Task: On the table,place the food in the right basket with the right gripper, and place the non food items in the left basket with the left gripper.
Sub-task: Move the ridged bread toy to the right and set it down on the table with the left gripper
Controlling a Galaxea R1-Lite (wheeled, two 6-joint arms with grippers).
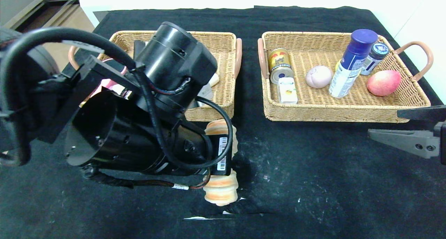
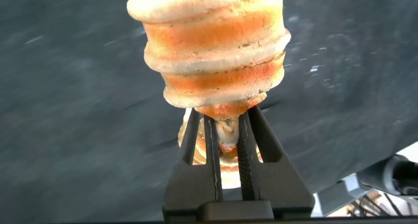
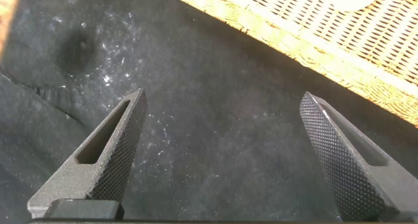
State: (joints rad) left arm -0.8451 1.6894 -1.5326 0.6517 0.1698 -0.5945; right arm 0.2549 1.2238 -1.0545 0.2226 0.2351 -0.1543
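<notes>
A black cloth (image 1: 313,169), flecked with pale specks and scuffs, covers the worktop (image 1: 87,4), whose white edge shows along the far side. Beyond the far left corner stands a grey shelf unit (image 1: 31,5) on a light brown wooden floor (image 1: 78,19). At the far right, a white surface (image 1: 421,19) runs beside the cloth in bright, even light.

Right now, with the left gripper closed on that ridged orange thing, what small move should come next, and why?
Probably carry it to the right. The left gripper is shut on the ridged orange toy, which sits low over the black table just in front of the left basket, but it is food for the right basket, so it likely needs to come within the right gripper's reach. The right gripper hangs open.
</notes>
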